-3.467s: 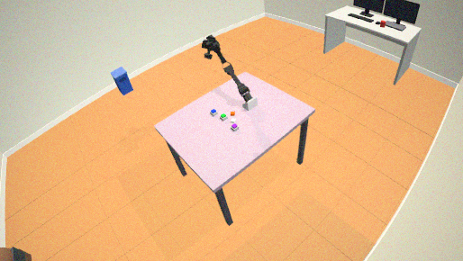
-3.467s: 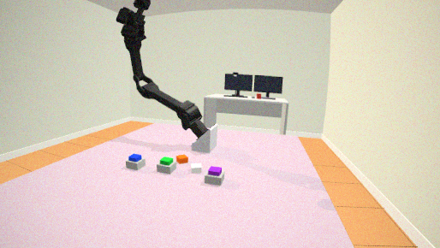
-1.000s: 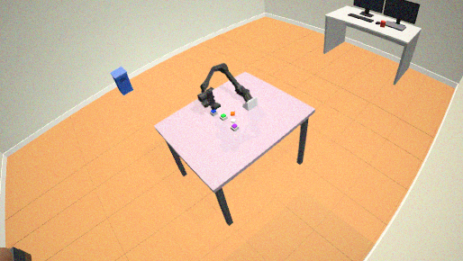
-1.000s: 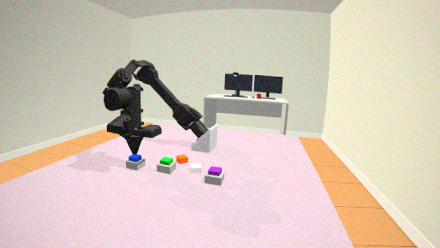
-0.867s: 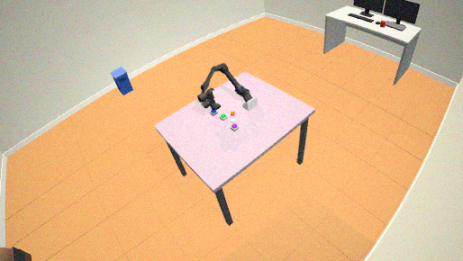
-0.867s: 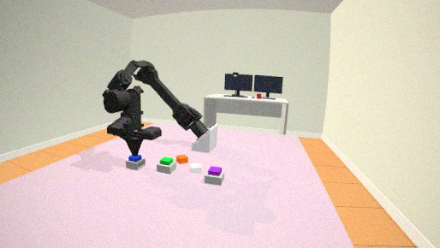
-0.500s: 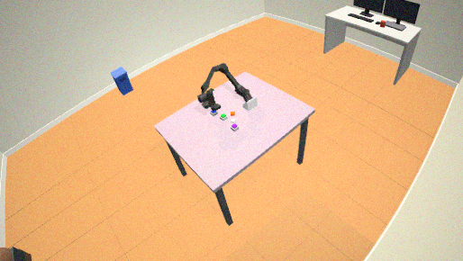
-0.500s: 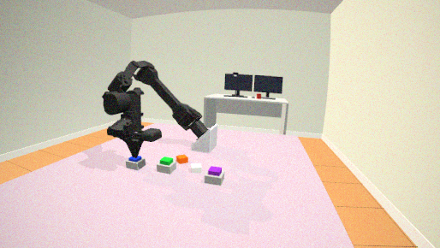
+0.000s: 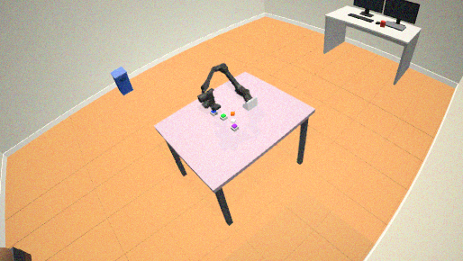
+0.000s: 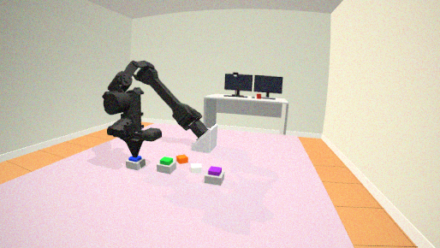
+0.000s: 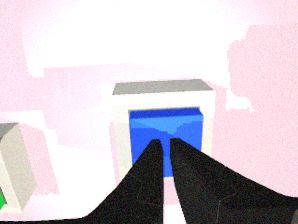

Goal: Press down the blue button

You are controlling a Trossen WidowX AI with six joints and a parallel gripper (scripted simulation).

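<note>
green button (image 11: 1, 197) cut off at wrist view's left edge.

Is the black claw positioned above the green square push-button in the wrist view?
No, the black claw points down at the blue square push-button, while the green square push-button is only at the left edge.

Bright light in all views, but uneven in the wrist view, with blown-out white patches. Arm (image 10: 141, 98) casts only faint, soft shadows on the pink surface (image 10: 257, 192), patchy in the exterior view. Fine grain and low sharpness everywhere. Top view bends the room edges, wide-angle distortion. Wrist view is washed out, surface nearly white in blotches, blocky edges; fingers read as flat black, no detail.
</note>
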